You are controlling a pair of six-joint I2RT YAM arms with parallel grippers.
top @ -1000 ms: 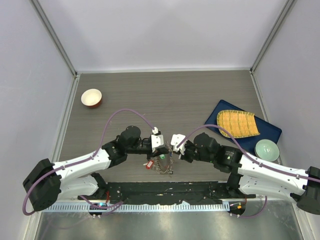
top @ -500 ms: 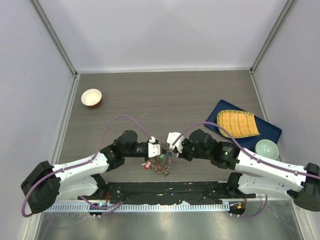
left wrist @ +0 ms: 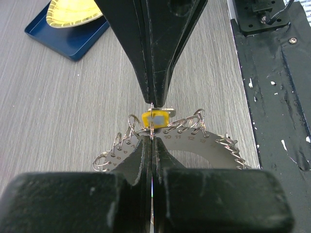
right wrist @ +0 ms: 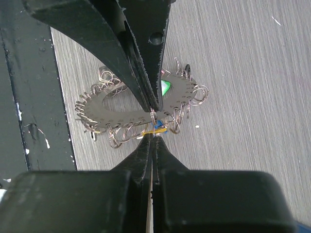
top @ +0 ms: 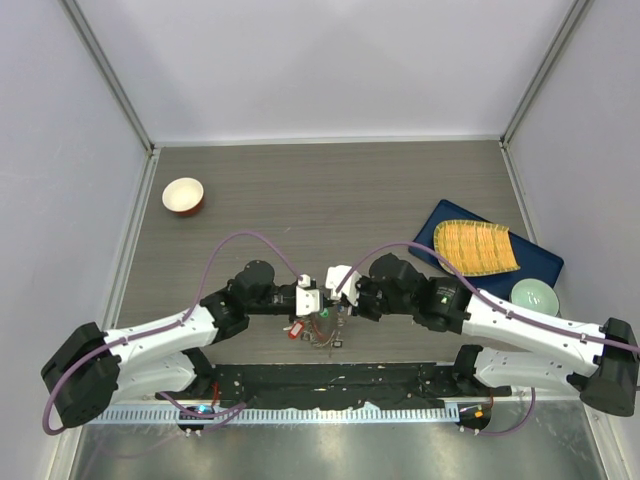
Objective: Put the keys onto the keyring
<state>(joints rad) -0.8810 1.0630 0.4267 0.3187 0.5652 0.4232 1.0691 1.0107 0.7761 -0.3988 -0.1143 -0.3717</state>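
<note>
Two grippers, left gripper and right gripper, meet tip to tip over the rim of the keyring, jaws pressed tight. A yellow-tagged key sits between them; which tip pinches it is unclear. A finger half hides a green tag behind the keyring. A tray lies well beyond.

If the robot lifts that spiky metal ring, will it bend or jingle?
Probably stiff: the keyring looks like a flat metal plate. The little wire loops around its rim would likely dangle and jingle. Held up in the air, it shouldn't roll.
</note>
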